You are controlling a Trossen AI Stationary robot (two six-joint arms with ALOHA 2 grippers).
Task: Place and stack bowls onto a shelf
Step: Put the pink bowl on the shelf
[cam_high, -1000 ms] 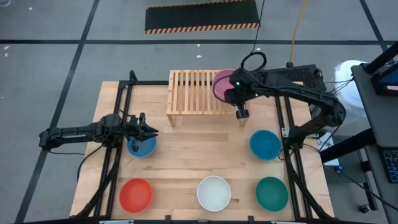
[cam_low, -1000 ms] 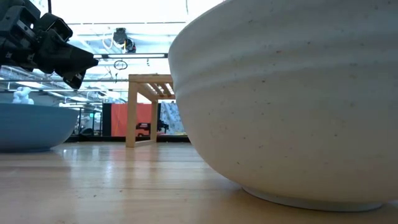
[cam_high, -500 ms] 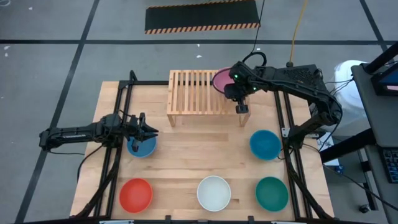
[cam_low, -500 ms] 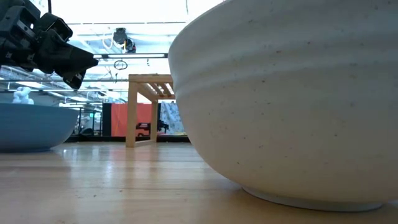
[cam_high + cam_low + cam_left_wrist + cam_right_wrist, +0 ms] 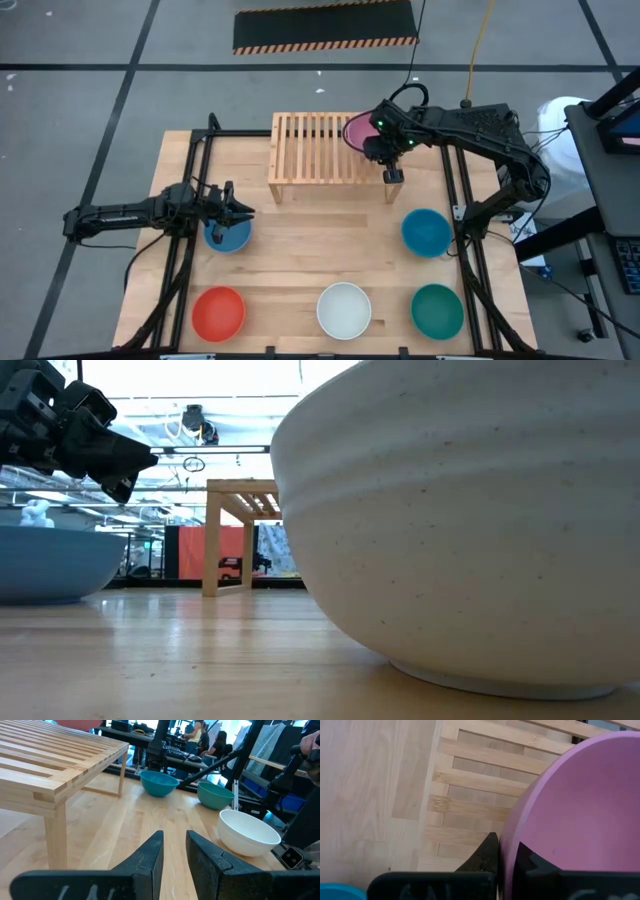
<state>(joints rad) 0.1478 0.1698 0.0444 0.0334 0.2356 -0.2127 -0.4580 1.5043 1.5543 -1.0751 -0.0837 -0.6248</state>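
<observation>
The pink bowl hangs in my right gripper over the right end of the slatted light-wood shelf; whether it touches the slats I cannot tell. My left gripper hovers over the left blue bowl, its fingers a narrow gap apart and holding nothing. The second blue bowl, the red bowl, the white bowl and the teal bowl sit upright on their bases on the table. My right gripper pinches the pink bowl's rim, with one finger outside the wall and the other inside the hollow. The fingers come from above, pointing down. The bowl is carried over the shelf's slats.
Black frame rails run near to far along both sides of the table. The white bowl fills the low view, with the shelf leg behind it. People sit in the room beyond the table. Bare wood lies between the shelf and the near row of bowls.
My right gripper has carried the pink bowl a little toward the table's far edge, over the shelf's right end.
</observation>
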